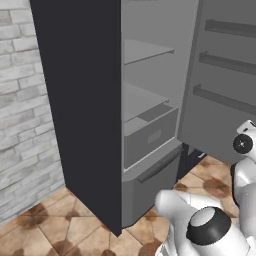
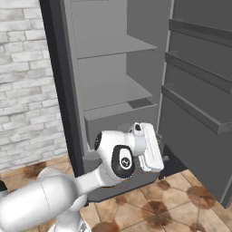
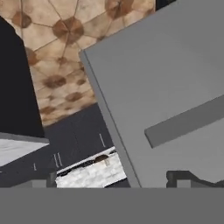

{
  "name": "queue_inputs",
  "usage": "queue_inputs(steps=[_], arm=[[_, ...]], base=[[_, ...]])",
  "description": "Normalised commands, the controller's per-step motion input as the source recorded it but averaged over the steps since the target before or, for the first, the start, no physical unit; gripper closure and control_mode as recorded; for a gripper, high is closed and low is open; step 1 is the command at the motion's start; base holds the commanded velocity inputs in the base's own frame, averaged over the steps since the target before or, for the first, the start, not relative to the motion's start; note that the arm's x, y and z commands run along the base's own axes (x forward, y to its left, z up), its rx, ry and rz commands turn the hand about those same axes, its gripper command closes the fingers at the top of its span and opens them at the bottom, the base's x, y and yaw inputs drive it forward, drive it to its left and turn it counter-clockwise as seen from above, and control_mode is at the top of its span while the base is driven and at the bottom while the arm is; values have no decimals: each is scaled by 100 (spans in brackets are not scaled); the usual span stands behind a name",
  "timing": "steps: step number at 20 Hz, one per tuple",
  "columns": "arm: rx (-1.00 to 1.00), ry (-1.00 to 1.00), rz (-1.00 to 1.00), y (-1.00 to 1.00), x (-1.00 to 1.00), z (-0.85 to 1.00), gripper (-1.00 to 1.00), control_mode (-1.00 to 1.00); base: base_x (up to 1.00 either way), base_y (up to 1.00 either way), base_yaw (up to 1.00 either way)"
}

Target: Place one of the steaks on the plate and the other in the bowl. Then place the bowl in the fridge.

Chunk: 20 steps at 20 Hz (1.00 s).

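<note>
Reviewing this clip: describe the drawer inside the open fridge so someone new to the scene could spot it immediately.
Start from the tall dark charcoal fridge against the pale brick wall, its door swung open to the right. Inside the pale grey interior, look below the two flat shelves. The drawer is the boxy grey front under the lower shelf, the one closed-faced part among open shelves and door racks.

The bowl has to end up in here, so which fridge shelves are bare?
In the fridge, the upper shelf and middle shelf are both bare. The door racks are narrow. The arm crowds the drawer front.
</note>
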Motion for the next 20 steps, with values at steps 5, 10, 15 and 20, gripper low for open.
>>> queue_inputs(steps=[5,10,15,20], arm=[[54,-38,-54,10,56,0,-100,-100],[52,-49,-61,1,45,0,-100,-100],[42,-51,-65,12,43,0,-100,-100],[27,-60,-51,71,-7,-4,-100,-100]], base=[[0,0,0],[0,0,0],[0,0,0],[0,0,0]])
